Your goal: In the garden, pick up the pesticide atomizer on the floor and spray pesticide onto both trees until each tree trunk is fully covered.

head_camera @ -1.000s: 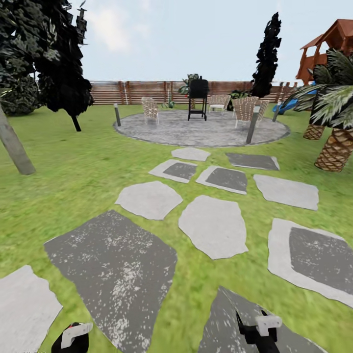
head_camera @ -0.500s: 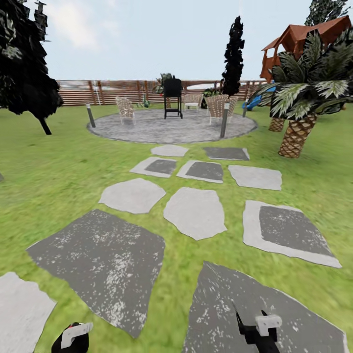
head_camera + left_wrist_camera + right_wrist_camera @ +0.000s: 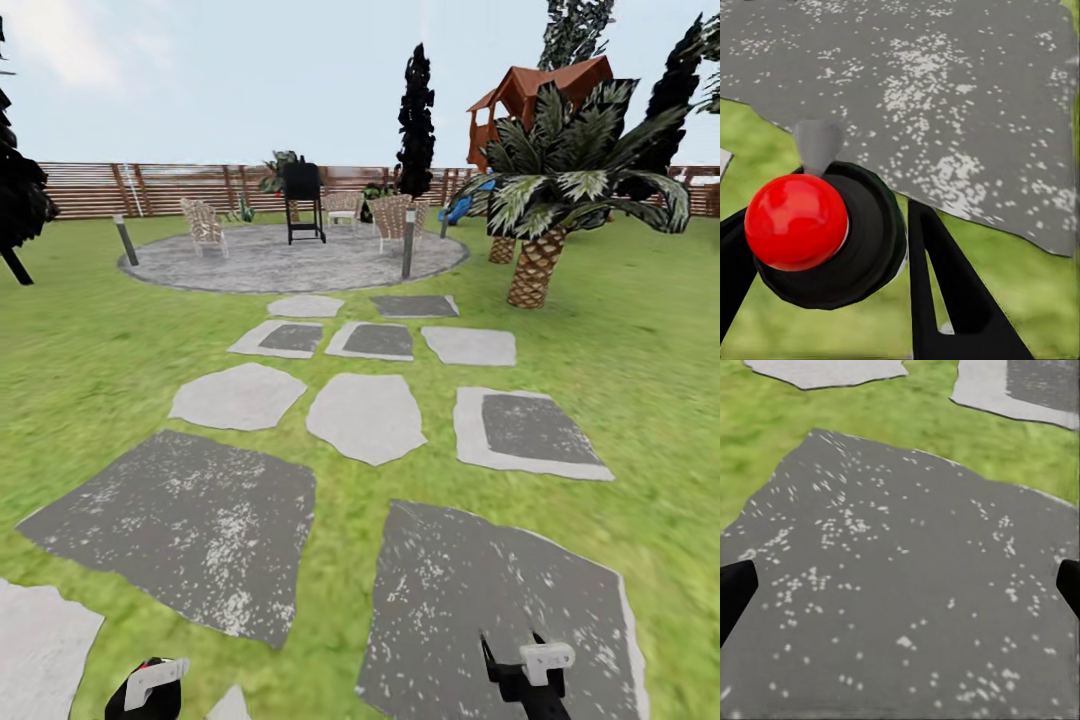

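In the left wrist view, the pesticide atomizer [image 3: 795,221], a black round body with a red ball top, sits between the black fingers of my left gripper [image 3: 832,270], which is shut on it. In the head view my left gripper [image 3: 150,690] is low at the bottom left, and my right gripper [image 3: 525,672] is at the bottom right over a dark stone slab. My right gripper [image 3: 900,585] stands open with nothing between its fingers. The garden lawn [image 3: 100,340] spreads ahead to the slat fence [image 3: 150,185]. No thick pale tree trunk is in view. Ragged grey-green foliage [image 3: 575,30] rises behind a playhouse.
Stepping stones [image 3: 365,415] lead to a round paved patio [image 3: 290,262] with chairs, a black grill [image 3: 302,195] and short posts. A palm [image 3: 540,255] stands at the right before a brown playhouse [image 3: 530,95]. A black thin-trunked tree [image 3: 15,210] is at the left edge.
The camera has turned to the right, so the whole scene slid left. The pale leaning trunk at the left edge has left the view. Both grippers keep their places.
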Robot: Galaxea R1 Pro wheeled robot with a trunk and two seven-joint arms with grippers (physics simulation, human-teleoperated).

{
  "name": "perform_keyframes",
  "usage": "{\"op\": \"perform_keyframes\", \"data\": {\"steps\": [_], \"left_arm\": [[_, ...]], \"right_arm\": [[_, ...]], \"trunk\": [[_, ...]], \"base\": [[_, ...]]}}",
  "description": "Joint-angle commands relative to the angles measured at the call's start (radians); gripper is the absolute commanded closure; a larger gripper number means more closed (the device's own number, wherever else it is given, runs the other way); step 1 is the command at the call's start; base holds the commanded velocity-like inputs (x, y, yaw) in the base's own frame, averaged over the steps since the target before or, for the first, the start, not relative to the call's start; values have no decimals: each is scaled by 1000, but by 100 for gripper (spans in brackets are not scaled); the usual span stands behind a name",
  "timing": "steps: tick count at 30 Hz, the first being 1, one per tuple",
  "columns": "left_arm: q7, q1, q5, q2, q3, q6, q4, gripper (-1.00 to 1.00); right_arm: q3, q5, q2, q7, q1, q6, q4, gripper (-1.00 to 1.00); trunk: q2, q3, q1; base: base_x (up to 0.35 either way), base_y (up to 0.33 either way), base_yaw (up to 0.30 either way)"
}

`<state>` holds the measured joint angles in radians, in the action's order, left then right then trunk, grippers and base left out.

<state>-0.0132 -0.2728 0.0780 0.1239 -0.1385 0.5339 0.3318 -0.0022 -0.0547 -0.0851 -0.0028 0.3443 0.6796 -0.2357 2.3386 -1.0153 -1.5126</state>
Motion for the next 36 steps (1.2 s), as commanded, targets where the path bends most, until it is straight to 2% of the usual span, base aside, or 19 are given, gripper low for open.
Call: {"op": "perform_keyframes", "data": {"steps": [1,7,36], "left_arm": [[-1,0,8,0,3,3,0,100],[-1,0,7,0,3,3,-1,100],[-1,0,6,0,3,3,-1,100]], "right_arm": [[-1,-5,0,0,1,3,1,-100],[-1,-5,1,0,1,3,1,-100],[-1,-5,1,0,1,3,1,-100]], "trunk": [[0,-1,1],[0,-1,1],[0,-1,1]], "base": [[-252,195,-300],[-111,95,-300],[-2,1,-300]]}}
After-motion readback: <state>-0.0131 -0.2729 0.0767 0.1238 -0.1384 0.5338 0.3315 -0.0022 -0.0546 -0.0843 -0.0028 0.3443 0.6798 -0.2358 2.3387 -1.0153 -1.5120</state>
